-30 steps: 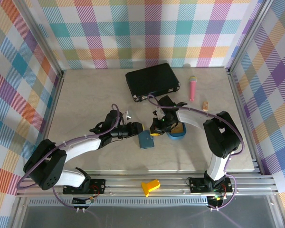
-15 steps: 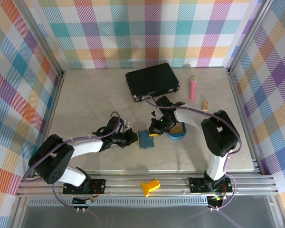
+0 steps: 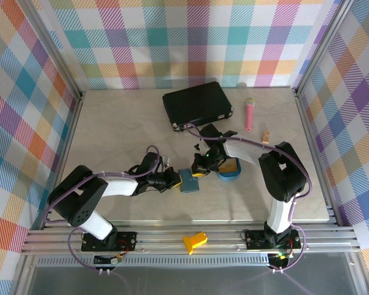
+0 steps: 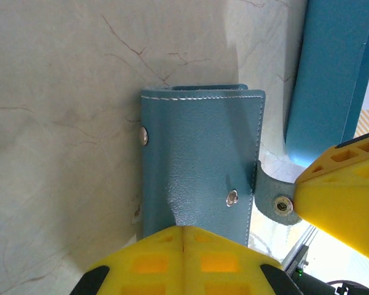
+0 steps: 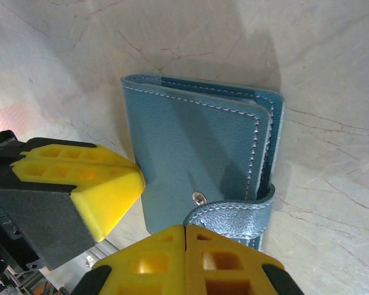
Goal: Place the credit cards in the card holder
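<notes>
Item, card holder (image 3: 188,180): folded shut and flat on the worktop at frame centre, where it lay a second ago. The one orange credit card (image 3: 232,165) I can see sits in the blue oval tray (image 3: 224,176) just to its right. Left fingers (image 4: 147,264), parted a second ago, are now clenched at the holder's left edge. Right fingers (image 5: 227,264) are clenched as before, tips touching the clasp tab (image 4: 277,206). I cannot tell whether either pair pinches leather, and I judge opening is under way with no card loaded.

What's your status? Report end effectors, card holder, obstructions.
Left end effector shut at card holder edge. Right end effector shut at its clasp tab. Holder folded, unclasped. Blue tray close beside.
</notes>
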